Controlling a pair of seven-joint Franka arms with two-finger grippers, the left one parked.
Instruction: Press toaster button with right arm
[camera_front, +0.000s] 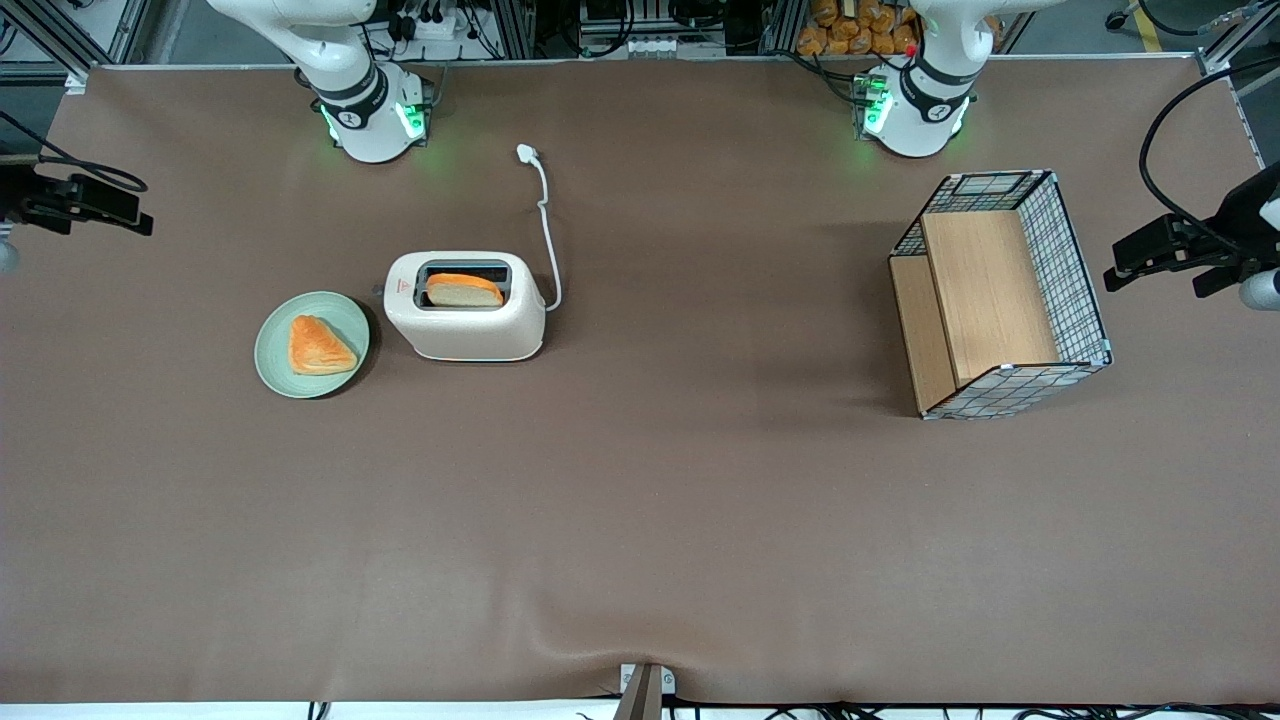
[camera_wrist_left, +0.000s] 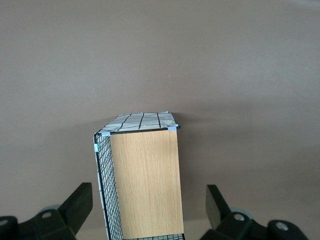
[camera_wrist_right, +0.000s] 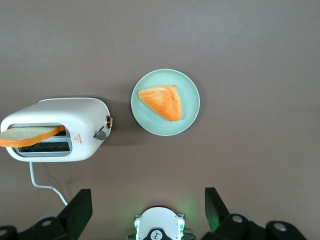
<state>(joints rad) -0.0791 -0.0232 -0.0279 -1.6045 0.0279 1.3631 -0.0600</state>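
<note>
The cream-white toaster (camera_front: 465, 318) stands on the brown table with a slice of bread (camera_front: 463, 290) sticking up out of its top slot. The toaster also shows in the right wrist view (camera_wrist_right: 55, 127). The toaster button (camera_wrist_right: 100, 135) is a small grey nub on the narrow end that carries the red mark, the end facing the green plate. My right arm's gripper (camera_front: 120, 210) hangs at the working arm's end of the table, well apart from the toaster. In the wrist view the gripper (camera_wrist_right: 147, 192) is open, high above the table, with nothing between its fingers (camera_wrist_right: 80, 210).
A green plate (camera_front: 270, 365) holding a triangular piece of bread (camera_front: 318, 346) lies close beside the toaster's button end. The white cord and plug (camera_front: 527, 153) trail toward the working arm's base (camera_front: 375, 120). A wire and wood basket (camera_front: 1000, 290) stands toward the parked arm's end.
</note>
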